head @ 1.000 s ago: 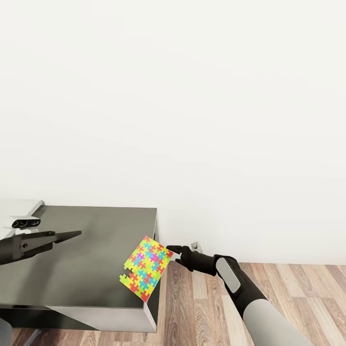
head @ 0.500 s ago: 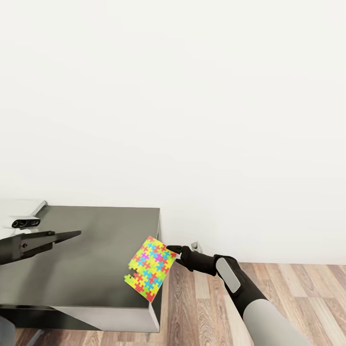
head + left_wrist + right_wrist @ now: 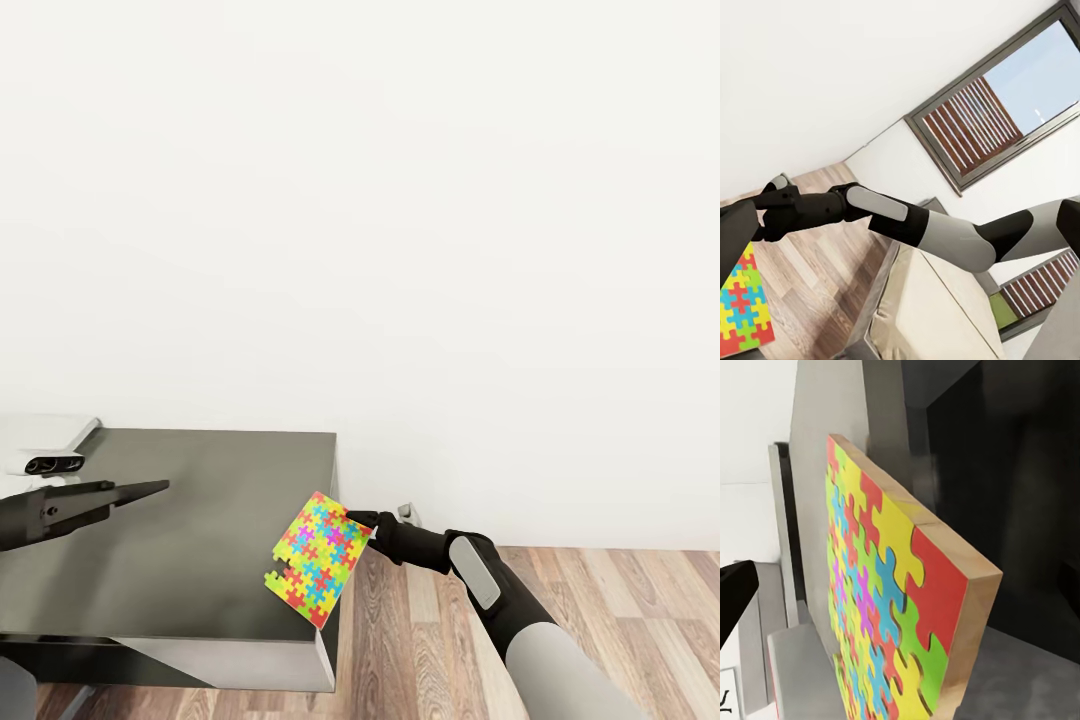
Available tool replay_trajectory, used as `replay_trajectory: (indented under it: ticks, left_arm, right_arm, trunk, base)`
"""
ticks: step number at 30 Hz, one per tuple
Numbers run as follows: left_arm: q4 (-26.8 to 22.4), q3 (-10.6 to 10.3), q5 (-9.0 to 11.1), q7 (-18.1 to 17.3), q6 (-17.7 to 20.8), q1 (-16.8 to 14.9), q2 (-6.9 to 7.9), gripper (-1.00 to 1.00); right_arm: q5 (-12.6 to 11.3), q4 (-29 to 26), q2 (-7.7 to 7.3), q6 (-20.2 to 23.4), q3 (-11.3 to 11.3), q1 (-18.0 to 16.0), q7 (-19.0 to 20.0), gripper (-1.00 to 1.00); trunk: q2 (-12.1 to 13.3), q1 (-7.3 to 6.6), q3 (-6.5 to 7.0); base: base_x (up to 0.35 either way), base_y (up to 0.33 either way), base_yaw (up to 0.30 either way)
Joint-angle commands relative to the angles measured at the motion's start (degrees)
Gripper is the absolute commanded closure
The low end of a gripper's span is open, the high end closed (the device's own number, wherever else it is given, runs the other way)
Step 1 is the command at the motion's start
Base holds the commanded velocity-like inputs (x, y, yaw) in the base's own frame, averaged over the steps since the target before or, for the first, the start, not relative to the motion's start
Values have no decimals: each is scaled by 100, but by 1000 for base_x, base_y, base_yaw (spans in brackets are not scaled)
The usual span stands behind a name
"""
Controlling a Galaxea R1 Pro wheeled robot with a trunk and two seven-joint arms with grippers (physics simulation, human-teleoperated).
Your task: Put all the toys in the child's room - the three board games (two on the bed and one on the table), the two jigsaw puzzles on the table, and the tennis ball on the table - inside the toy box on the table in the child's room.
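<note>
Jigsaw puzzle (image 3: 320, 558) not held, one corner between the wide-open fingers of the right gripper (image 3: 368, 528), lying on the end of the dark grey table (image 3: 200, 500) with that corner sticking out past its edge. Could well swing or slip from so small a hold, dropping past the table edge to the wood floor (image 3: 420, 640) just below the wrist. Face turned up toward the head camera, long diagonal running from the corner between the open fingers down and away; left gripper (image 3: 140, 490) well apart over the table, opening impossible to judge.
</note>
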Motion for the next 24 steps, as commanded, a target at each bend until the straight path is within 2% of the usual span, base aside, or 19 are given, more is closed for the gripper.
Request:
replay_trajectory:
  ticks: [1, 5, 6, 14, 24]
  left_arm:
    - [-1, -2, -3, -21, 61, -3, 2, -100]
    - [-1, -2, -2, -21, 61, -3, 2, -100]
    - [-1, -2, -2, -21, 61, -3, 2, -100]
    - [-1, 1, -4, -21, 61, -3, 7, -100]
    - [-1, 7, -2, -21, 76, -3, 38, -100]
  right_arm:
    - [-6, -1, 0, 21, -1, -3, 7, -100]
    - [-6, -1, 0, 21, -1, -3, 7, -100]
    - [-8, -1, 0, 21, -1, -3, 7, 100]
    - [-1, -1, 8, 21, -1, -3, 6, 100]
    - [12, -3, 9, 23, 2, -3, 7, 100]
  trunk:
    - [-3, 0, -5]
    - [-3, 0, -5]
    - [-3, 0, -5]
    - [-3, 0, -5]
    - [398, -220, 175]
  base:
    - [0, 1, 0]
    - [0, 0, 0]
    - [0, 0, 0]
    - [0, 0, 0]
    - [0, 0, 0]
